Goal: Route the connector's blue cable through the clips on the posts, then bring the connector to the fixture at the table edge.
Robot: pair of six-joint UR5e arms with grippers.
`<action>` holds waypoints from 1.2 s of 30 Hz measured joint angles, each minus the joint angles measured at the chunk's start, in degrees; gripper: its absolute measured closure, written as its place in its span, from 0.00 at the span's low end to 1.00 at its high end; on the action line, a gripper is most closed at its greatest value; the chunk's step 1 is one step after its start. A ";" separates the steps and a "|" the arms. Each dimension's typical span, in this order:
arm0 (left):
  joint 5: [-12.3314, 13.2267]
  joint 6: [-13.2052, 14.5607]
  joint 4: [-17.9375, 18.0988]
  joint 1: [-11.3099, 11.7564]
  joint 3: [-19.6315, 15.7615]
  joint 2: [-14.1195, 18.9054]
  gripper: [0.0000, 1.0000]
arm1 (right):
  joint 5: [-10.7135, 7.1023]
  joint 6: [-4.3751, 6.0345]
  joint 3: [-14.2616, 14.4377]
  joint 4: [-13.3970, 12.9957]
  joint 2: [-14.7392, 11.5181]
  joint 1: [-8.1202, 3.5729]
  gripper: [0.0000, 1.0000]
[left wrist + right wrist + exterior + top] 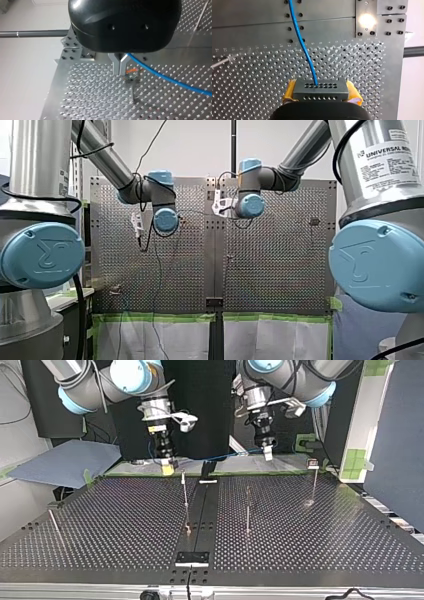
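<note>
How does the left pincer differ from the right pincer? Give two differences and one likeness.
My left pincer has metal fingers; my right pincer has yellow pads. My left pincer grips the blue cable itself; my right pincer grips the grey connector. Both are shut.

Cable [227, 455]: from my left gripper [268, 454] to the connector [320, 88] in my right gripper [169, 466], over the table's [125, 525] far edge.
Posts [185, 492]: on the table, before the cable.

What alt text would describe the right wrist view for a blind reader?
My right end effector grips a grey connector between yellow pads. Its blue cable runs ahead over the perforated table.
</note>
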 joint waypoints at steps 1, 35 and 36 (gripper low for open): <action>0.61 0.12 -0.68 0.63 0.09 0.44 1.00 | -0.16 0.03 -0.09 0.18 -0.02 -0.39 1.00; 17.84 0.96 -1.94 11.77 8.19 -7.62 1.00 | -3.35 0.14 -6.67 0.94 6.67 -4.10 1.00; 18.26 0.96 -2.05 11.89 8.44 -7.87 1.00 | -3.36 0.14 -6.76 0.93 6.69 -4.13 1.00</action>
